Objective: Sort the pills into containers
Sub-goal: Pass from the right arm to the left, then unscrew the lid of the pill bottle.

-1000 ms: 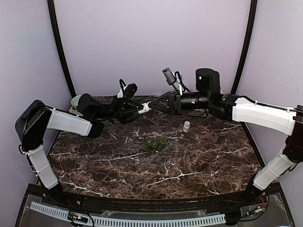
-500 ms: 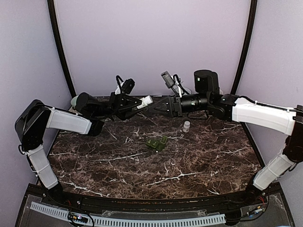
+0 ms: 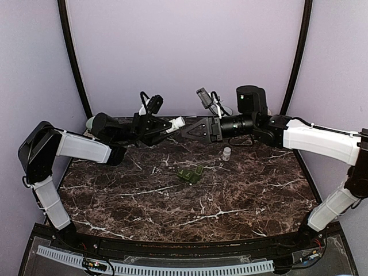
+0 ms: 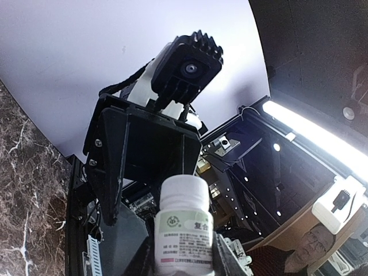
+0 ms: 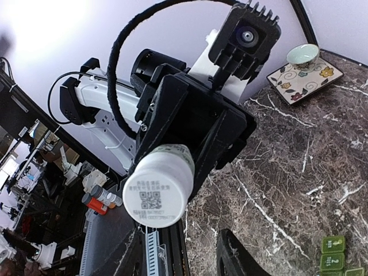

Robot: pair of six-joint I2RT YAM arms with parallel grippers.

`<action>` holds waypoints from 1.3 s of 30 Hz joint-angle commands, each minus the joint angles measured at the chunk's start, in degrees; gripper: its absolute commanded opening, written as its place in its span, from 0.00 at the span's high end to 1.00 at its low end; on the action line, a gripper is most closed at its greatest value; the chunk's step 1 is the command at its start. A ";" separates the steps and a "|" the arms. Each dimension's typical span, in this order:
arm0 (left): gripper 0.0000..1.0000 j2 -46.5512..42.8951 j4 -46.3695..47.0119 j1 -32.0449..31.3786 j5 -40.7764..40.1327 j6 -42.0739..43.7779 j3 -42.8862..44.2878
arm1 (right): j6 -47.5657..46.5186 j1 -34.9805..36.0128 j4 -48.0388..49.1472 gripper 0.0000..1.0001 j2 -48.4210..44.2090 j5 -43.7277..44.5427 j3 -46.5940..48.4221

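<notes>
A dark marble table (image 3: 241,195) sits under lilac walls. Above its far edge the left gripper (image 3: 168,127) clamps a white pill bottle (image 3: 177,122), pointed at the right gripper (image 3: 192,129) just beside it. That one's jaws look parted and empty, though the angle is poor. A green pill box (image 3: 190,173) and a small white jar (image 3: 226,153) sit on the marble below, apart.

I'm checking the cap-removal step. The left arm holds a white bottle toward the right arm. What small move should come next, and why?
Probably ease the right gripper forward until its fingers straddle the cap, then close. The left gripper grips the white bottle with the cap on, facing the right gripper, and a gap separates them.
</notes>
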 commanded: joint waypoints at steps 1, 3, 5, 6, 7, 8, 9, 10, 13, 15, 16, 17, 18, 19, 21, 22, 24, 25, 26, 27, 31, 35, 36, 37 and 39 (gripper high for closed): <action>0.99 -2.80 0.69 0.05 2.77 5.59 0.24 | 6.76 -0.85 3.30 0.56 -2.95 0.20 -1.66; 0.99 -3.59 -3.10 0.05 3.57 9.31 0.04 | 9.18 -1.86 2.82 0.55 -3.46 0.52 -1.87; 1.00 -4.53 -8.54 0.01 4.14 13.57 -0.20 | 11.67 -2.76 1.52 0.55 -3.57 0.33 -1.56; 1.00 -4.87 -10.85 0.02 4.39 15.55 -0.21 | 12.95 -3.02 1.23 0.55 -3.70 0.30 -1.53; 1.00 -5.34 -13.10 0.02 4.57 17.58 -0.22 | 14.04 -3.28 0.82 0.54 -3.77 0.44 -1.34; 1.00 -5.85 -15.77 0.00 4.67 20.02 -0.29 | 15.25 -3.55 0.35 0.54 -3.75 0.41 -1.16; 1.00 -6.50 -19.45 0.00 4.70 22.85 -0.29 | 16.50 -3.83 0.01 0.54 -3.72 0.46 -1.03; 1.00 -7.38 -23.20 0.04 4.53 26.26 -0.31 | 17.71 -4.05 -0.14 0.54 -3.75 0.64 -0.92; 1.00 -10.18 -37.13 0.05 3.51 38.05 0.30 | 21.21 -4.59 -0.49 0.55 -3.68 1.08 -0.78; 1.00 -11.65 -44.96 0.05 2.67 45.68 1.12 | 22.87 -4.78 -1.09 0.55 -3.46 0.75 -0.38; 1.00 -12.17 -48.60 0.05 2.24 48.46 1.64 | 23.61 -4.84 -1.32 0.55 -3.29 0.55 -0.12; 1.00 -12.60 -51.16 0.05 1.89 50.63 1.98 | 24.33 -4.91 -1.54 0.55 -3.09 0.38 0.10; 1.00 -13.08 -53.33 0.05 1.48 52.50 2.16 | 25.18 -4.97 -1.93 0.55 -2.93 0.29 0.32; 1.00 -13.47 -55.35 -0.01 1.00 54.06 2.29 | 25.76 -5.03 -2.36 0.55 -2.69 0.06 0.58; 1.00 -14.05 -58.77 -0.07 0.43 56.78 2.68 | 26.58 -5.12 -3.34 0.56 -2.32 -0.11 1.33; 1.00 -14.27 -60.20 -0.04 0.15 58.01 2.79 | 26.83 -5.13 -3.77 0.56 -2.20 -0.15 1.63; 1.00 -14.71 -63.05 -0.17 -0.35 60.14 3.10 | 27.45 -5.13 -4.37 0.56 -1.89 -0.35 2.03; 1.00 -14.90 -64.40 -0.29 -0.63 61.35 3.30 | 27.82 -5.13 -4.40 0.56 -1.64 -0.60 2.21; 1.00 -15.07 -65.96 -0.38 -1.00 62.50 3.56 | 28.24 -5.13 -4.59 0.56 -1.33 -0.92 2.37; 1.00 -15.13 -67.33 -0.53 -1.32 63.47 3.82 | 28.53 -5.17 -4.67 0.56 -1.03 -1.23 2.42; 1.00 -15.14 -71.17 -0.65 -2.05 66.23 4.98 | 27.97 -5.13 -7.23 0.56 0.05 -1.35 3.17; 1.00 -14.76 -73.56 -0.70 -2.30 68.10 6.57 | 27.38 -5.13 -9.20 0.56 1.09 -0.96 3.07; 1.00 -14.58 -73.94 -0.70 -2.29 68.40 6.91 | 27.42 -5.13 -9.31 0.56 1.27 -0.97 2.97; 1.00 -14.44 -74.24 -0.66 -2.33 68.66 7.23 | 27.40 -5.13 -9.08 0.56 1.40 -1.07 2.89; 1.00 -14.19 -74.87 -0.64 -2.30 69.02 7.70 | 27.89 -5.13 -8.62 0.56 1.71 -1.16 2.83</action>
